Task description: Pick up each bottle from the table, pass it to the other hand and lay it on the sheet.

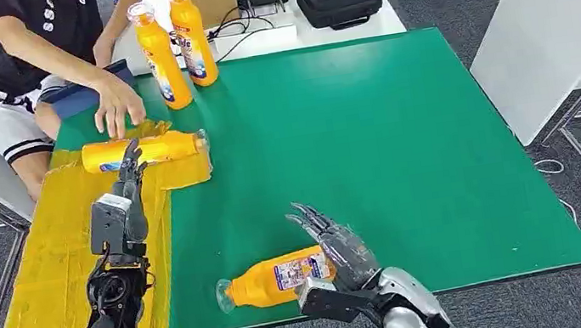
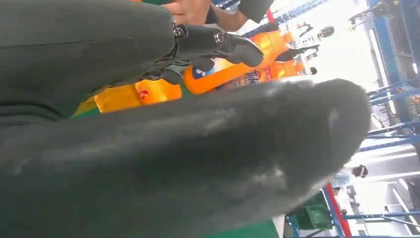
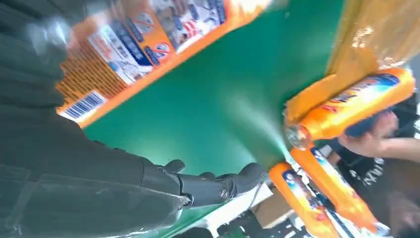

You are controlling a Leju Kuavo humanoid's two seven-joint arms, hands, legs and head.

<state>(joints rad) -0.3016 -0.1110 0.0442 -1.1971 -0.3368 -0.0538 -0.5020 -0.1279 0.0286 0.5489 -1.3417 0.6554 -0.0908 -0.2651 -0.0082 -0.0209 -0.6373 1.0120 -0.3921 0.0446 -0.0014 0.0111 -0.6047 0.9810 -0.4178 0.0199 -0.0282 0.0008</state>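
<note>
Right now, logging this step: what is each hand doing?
Left hand: open, fingers extended by the bottle on the yellow sheet, holding nothing.
Right hand: open, fingers spread at the lying bottle, not yet closed on it.

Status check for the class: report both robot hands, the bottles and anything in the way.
Left robot hand open at bottle on yellow sheet. Right robot hand open at lying bottle. Two upright bottles waiting. Person's hand on sheet.

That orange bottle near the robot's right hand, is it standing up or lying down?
Lying down. The bottle rests on its side on the green table, cap pointing towards the yellow sheet, with the right hand at its base end.
</note>
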